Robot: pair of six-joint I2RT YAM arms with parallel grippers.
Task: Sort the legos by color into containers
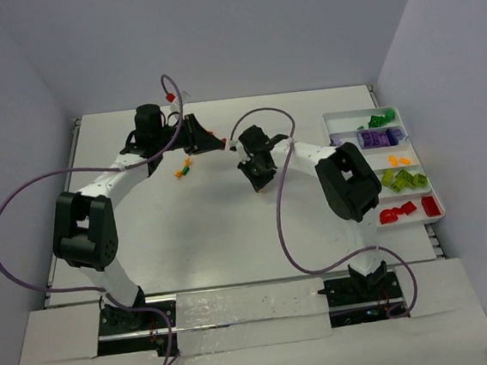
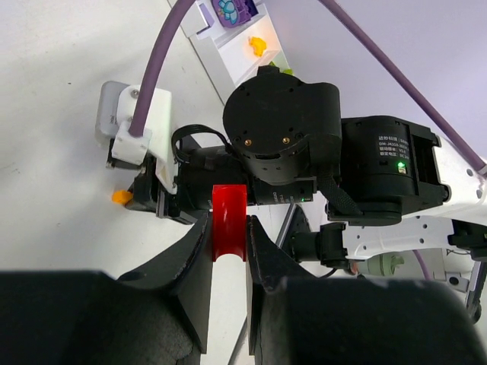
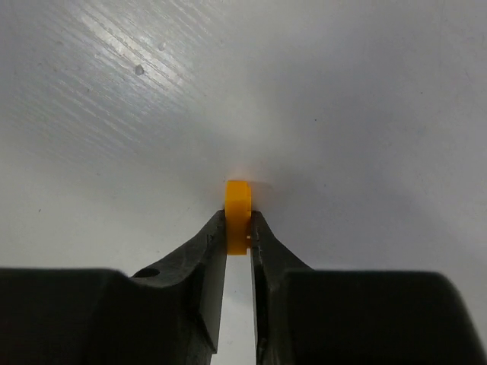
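Up close, the right end effector is pinching an orange lego on edge between its tips, down by the bench. The left end effector is clamping a red lego. Farther out, the white tray is lying off to the right end effector's right, long axis running near-to-far; the right arm is sitting nearer, elbow bent, wrist pitched down.

I work at a white table boxed in on three sides by plain, pale lavender-grey walls: a back wall, a left wall and a right wall. Soft, even light falls from above and leaves a gentle sheen on the faintly streaked tabletop. A clear plastic strip runs along the near edge.
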